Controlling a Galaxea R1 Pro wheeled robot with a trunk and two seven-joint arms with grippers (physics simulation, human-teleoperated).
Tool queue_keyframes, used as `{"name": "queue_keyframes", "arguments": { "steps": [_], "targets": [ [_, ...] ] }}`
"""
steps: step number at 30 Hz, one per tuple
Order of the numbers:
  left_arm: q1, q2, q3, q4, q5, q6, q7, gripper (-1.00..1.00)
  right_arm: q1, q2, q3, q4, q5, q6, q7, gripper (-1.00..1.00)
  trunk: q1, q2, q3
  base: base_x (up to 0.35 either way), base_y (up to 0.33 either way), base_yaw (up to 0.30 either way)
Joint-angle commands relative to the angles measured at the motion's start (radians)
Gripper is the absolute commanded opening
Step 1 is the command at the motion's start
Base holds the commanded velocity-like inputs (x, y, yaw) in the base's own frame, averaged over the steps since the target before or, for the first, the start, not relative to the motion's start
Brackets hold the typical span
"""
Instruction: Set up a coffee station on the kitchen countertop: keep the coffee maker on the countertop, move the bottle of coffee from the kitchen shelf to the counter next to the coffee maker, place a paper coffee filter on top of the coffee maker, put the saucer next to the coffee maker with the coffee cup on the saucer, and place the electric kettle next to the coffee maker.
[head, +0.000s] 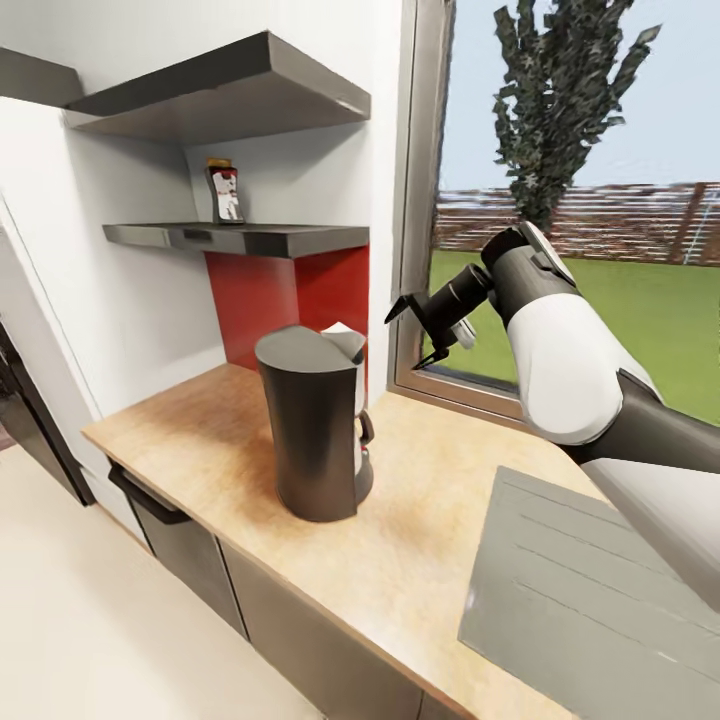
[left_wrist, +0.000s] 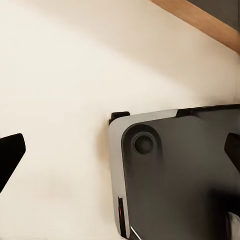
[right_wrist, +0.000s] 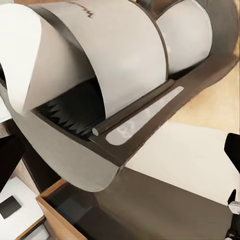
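Observation:
The tall dark-grey coffee maker (head: 315, 435) stands on the light wood kitchen countertop (head: 215, 430). A whitish sheet, the paper coffee filter (head: 340, 329), peeks up at the far edge of its slanted top. The bottle of coffee (head: 225, 192) stands on the thin dark kitchen shelf (head: 240, 238) above the red backsplash. My right gripper (head: 420, 335) hangs open in front of the window, to the right of the coffee maker and above its top, holding nothing. My left gripper (left_wrist: 120, 155) is open over the pale floor and my own base. The saucer, coffee cup and electric kettle are out of view.
A grey steel drainboard (head: 590, 590) is set into the countertop at the right, under my right arm. A thick dark slab (head: 230, 90) juts out above the shelf. The window frame (head: 415, 200) stands just behind my right gripper. A tall white panel borders the counter's left end.

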Motion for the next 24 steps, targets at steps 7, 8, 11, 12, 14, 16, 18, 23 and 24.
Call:
{"name": "queue_keyframes", "arguments": {
  "steps": [7, 8, 11, 12, 14, 16, 18, 23, 24],
  "targets": [
    [-0.001, 0.0, 0.009, 0.001, -0.005, -0.002, -0.005, 1.0, -0.001, 0.001, -0.005, 0.0, -0.003, 0.011, -0.008, 1.0, 0.0, -0.002, -0.002, -0.316, -0.04, 0.0],
    [-0.001, 0.0, 0.009, 0.0, -0.005, -0.002, -0.005, 1.0, -0.001, 0.001, -0.005, 0.002, -0.003, 0.011, -0.008, 1.0, 0.0, -0.002, -0.002, -0.334, 0.054, 0.0],
    [-0.002, 0.0, 0.009, -0.001, -0.005, -0.002, -0.005, 1.0, -0.001, 0.001, -0.005, 0.008, -0.003, 0.012, -0.008, 1.0, 0.0, -0.002, -0.002, -0.334, 0.088, 0.0],
    [-0.002, 0.0, 0.009, -0.001, -0.005, -0.002, -0.004, 1.0, -0.001, 0.001, -0.004, 0.011, -0.004, 0.013, -0.008, 1.0, 0.0, -0.002, -0.002, -0.318, 0.14, 0.0],
    [-0.003, 0.0, 0.009, -0.001, -0.005, -0.002, -0.004, 1.0, -0.001, 0.001, -0.004, 0.024, -0.003, 0.014, -0.009, 1.0, 0.0, -0.002, -0.002, -0.3, 0.176, 0.0],
    [-0.003, 0.0, 0.009, -0.002, -0.005, -0.002, -0.004, 1.0, 0.0, 0.001, -0.003, 0.049, -0.003, 0.015, -0.009, 1.0, 0.0, -0.002, -0.002, -0.289, 0.197, 0.0],
    [-0.004, 0.0, 0.009, -0.002, -0.005, -0.002, -0.004, 1.0, 0.0, 0.001, -0.003, 0.087, -0.003, 0.016, -0.009, 1.0, 0.0, -0.002, -0.002, -0.282, 0.209, 0.0],
    [-0.004, 0.0, 0.007, -0.002, -0.005, -0.002, -0.004, 1.0, 0.007, 0.001, -0.003, 0.215, -0.001, 0.025, -0.007, 1.0, 0.0, -0.002, -0.002, -0.279, 0.216, 0.0],
    [-0.004, 0.0, 0.007, -0.002, -0.005, -0.002, -0.004, 1.0, 0.01, 0.001, -0.003, 0.228, -0.001, 0.032, -0.007, 1.0, 0.0, -0.002, -0.002, -0.278, 0.218, 0.0]
  ]
}}
